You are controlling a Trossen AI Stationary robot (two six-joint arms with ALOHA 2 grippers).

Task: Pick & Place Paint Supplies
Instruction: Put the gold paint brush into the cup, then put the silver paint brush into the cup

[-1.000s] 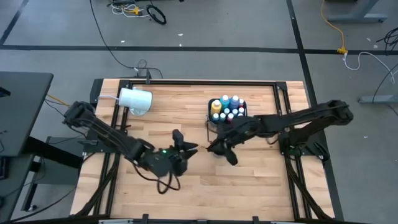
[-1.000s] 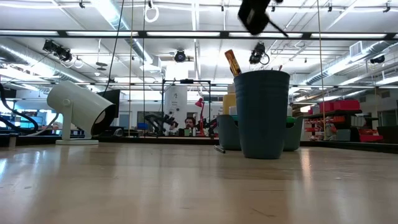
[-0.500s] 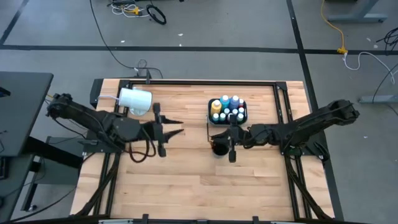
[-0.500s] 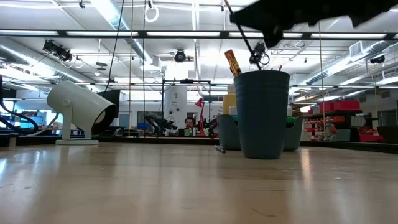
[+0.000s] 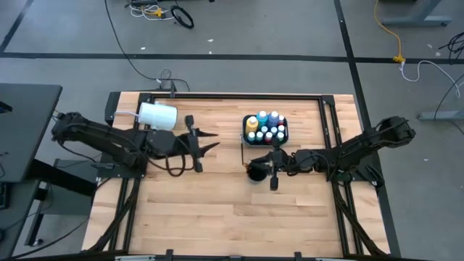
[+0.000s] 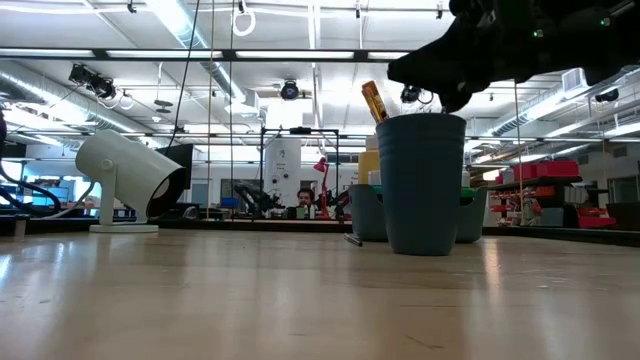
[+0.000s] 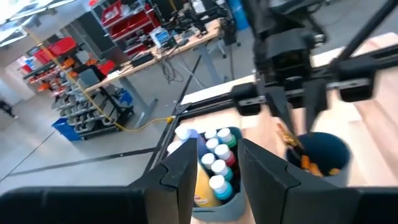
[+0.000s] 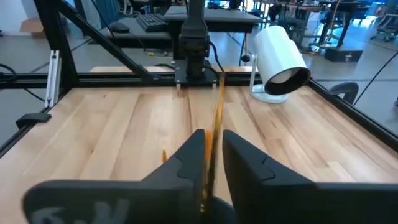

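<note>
A dark blue-grey cup (image 6: 422, 182) stands upright on the table with brushes (image 7: 303, 160) sticking out of it. My right gripper (image 5: 262, 166) hovers just over its rim, level, fingers slightly apart. A thin brush (image 8: 215, 118) stands in the gap, its lower end hidden below. My left gripper (image 5: 206, 142) is open and has nothing in it, left of the tray (image 5: 284, 139) of small pale-capped paint bottles (image 7: 214, 163). A thin dark brush (image 5: 242, 148) lies on the table beside the tray. My right gripper's fingers (image 8: 189, 158) stand on either side of the brush's handle (image 8: 213, 140), coming level from the table's right, with a slim gap showing on both sides. Whether a finger touches the handle I cannot tell.
A large white lamp stands on its base at the far left of the table. The tray sits just beyond the dark cup (image 5: 254, 174), toward the far edge. Black frame rails (image 5: 217, 96) run along the table's edges. Bare wood (image 5: 232, 217) fills the near half.
My right gripper has come down onto the dark cup and tipped from slanting to level, lowering the thin brush into the cup. My left gripper has drawn back from the table's middle toward the far left and rolled, fingers apart throughout.
</note>
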